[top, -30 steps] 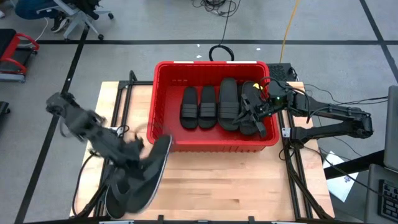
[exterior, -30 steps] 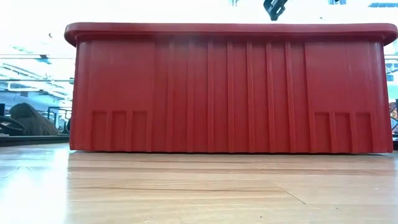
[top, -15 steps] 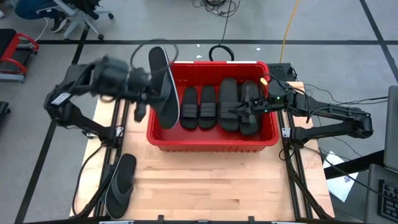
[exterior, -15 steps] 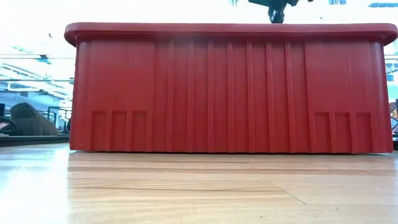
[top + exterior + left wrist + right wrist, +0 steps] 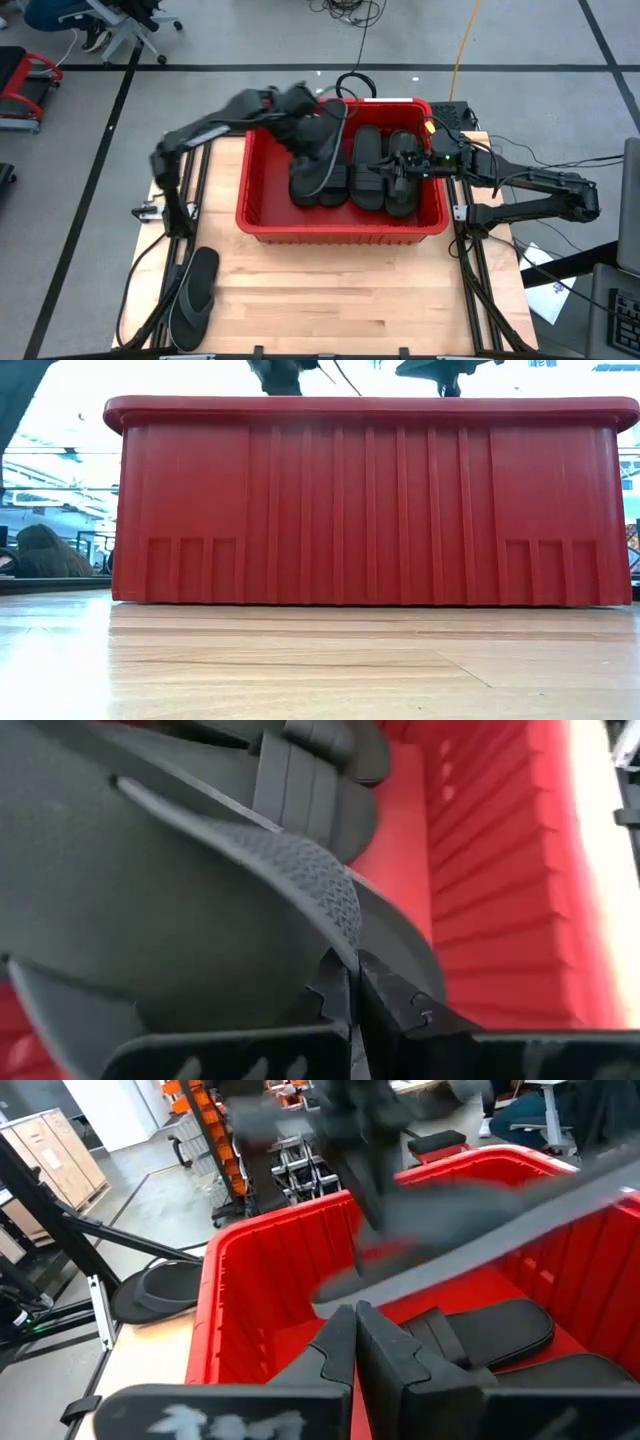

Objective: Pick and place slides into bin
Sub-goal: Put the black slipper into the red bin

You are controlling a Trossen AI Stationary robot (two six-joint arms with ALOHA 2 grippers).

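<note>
High view: left gripper [image 5: 318,150] jaws clamped on slide [image 5: 322,160], seemingly lengthwise near-far over bin [image 5: 262,215] left-centre; right gripper [image 5: 393,168] jaws closed, empty.

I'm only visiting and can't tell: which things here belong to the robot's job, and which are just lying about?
Job: red bin; slides in it; slide in the left gripper; slide on the table.
Lying about: office chair; yellow cable; black cable loop.

Standing broadside on the table [image 5: 300,670] and filling most of the frame: red bin [image 5: 370,500], with two dark arm parts showing just above its rim.
</note>
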